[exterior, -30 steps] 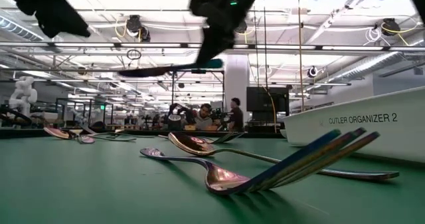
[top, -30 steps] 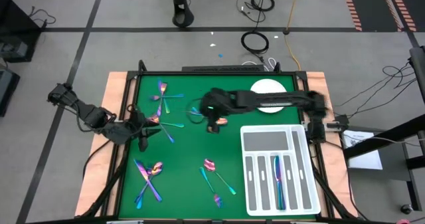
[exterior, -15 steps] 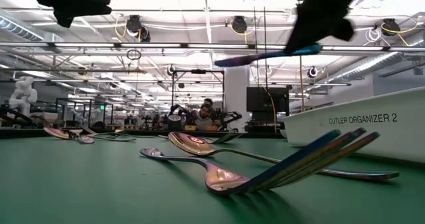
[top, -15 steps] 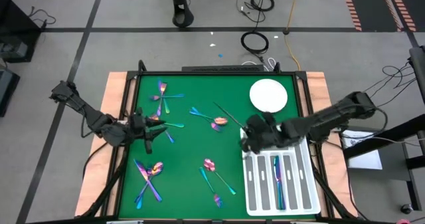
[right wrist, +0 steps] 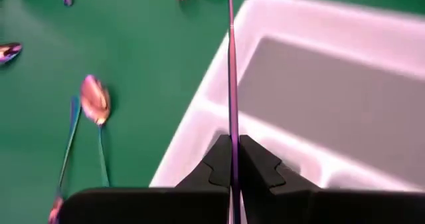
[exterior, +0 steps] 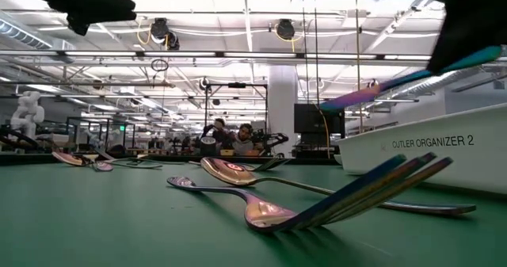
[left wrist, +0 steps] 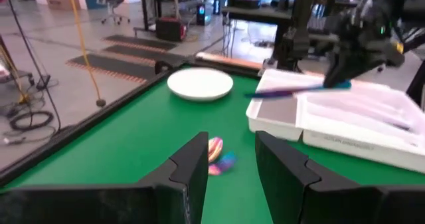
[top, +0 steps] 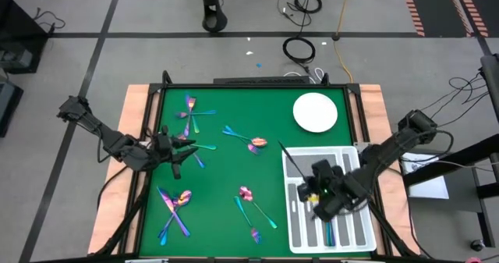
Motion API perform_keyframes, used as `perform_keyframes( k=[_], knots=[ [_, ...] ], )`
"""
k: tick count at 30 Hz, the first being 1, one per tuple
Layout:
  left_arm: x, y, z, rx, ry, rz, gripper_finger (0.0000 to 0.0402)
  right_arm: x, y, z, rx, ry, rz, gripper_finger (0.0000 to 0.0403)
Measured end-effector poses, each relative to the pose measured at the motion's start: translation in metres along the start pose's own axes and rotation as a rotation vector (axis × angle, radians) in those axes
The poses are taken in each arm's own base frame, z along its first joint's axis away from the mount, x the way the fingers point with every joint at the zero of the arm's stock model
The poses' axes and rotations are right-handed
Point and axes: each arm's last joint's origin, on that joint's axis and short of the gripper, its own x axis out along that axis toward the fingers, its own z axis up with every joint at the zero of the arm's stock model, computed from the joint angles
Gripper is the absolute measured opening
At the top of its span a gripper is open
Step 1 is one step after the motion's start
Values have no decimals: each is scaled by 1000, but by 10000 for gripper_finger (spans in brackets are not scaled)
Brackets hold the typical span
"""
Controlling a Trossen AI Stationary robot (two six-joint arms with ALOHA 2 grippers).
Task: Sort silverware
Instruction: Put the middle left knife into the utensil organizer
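The right gripper [top: 323,194] hangs over the white tray [top: 355,236], fingers closed on a slim knife [right wrist: 230,64] slanted across the slots; the left gripper [left wrist: 229,161] waits open above scattered silverware [top: 175,204]

Bright, even overhead light; ceiling lamps [exterior: 285,29] glare in low view; right wrist view motion-blurred.

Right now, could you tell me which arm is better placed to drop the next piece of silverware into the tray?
The right. Its gripper hangs over the white tray, shut on a slim utensil. The left gripper sits open, holding nothing, across the table.
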Motion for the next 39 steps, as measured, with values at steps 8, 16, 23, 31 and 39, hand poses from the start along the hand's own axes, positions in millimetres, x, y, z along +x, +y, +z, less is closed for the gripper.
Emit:
perform_keyframes(
  k=[8, 16, 23, 31, 39],
  knots=[
    [0, -1, 4, -1, -27, -9, 125, -11, -16, -50, 89, 19, -11, 0],
    [0, -2, 6, -27, -41, -12, 125, -19, -8, -75, 42, 50, -44, 0],
    [1, -2, 12, -89, -87, -10, 125, -48, 6, -79, -114, -22, -183, 0],
    [10, 1, 11, -105, -78, 49, 125, -48, 4, -112, -226, 138, -545, 0],
    [22, -4, 10, -148, -93, 74, 125, -31, 3, -133, -210, 113, -608, 0]
  ],
)
